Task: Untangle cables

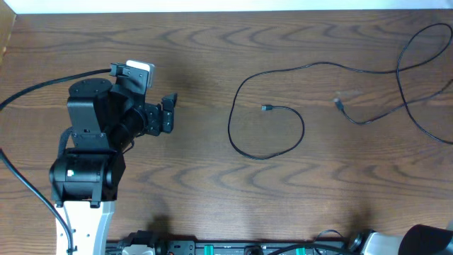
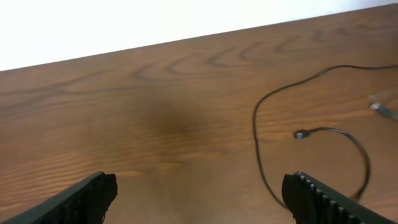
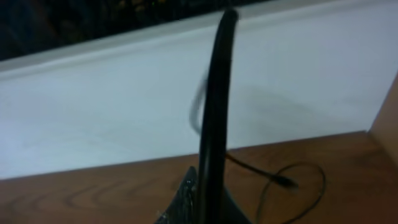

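A thin black cable [image 1: 231, 131] lies on the wooden table right of centre. It makes a loop with its plug [image 1: 266, 108] inside and runs off to the far right. A second thin cord [image 1: 368, 120] with a small greyish plug [image 1: 338, 103] lies further right and crosses it near the right edge. My left gripper [image 1: 167, 113] is open and empty, well left of the loop. In the left wrist view the loop [image 2: 256, 134] and plug [image 2: 300, 134] lie ahead to the right of the gripper [image 2: 199, 193]. My right gripper [image 3: 202, 190] looks shut on a black cable, and the loop [image 3: 314, 177] shows beyond it.
A thick black arm wire [image 1: 42, 85] curves off to the left of the left arm. Another thick black wire [image 3: 214, 106] stands upright in front of the right wrist camera. A white wall [image 3: 124, 112] borders the far table edge. The right arm's base [image 1: 425, 241] is at the bottom right.
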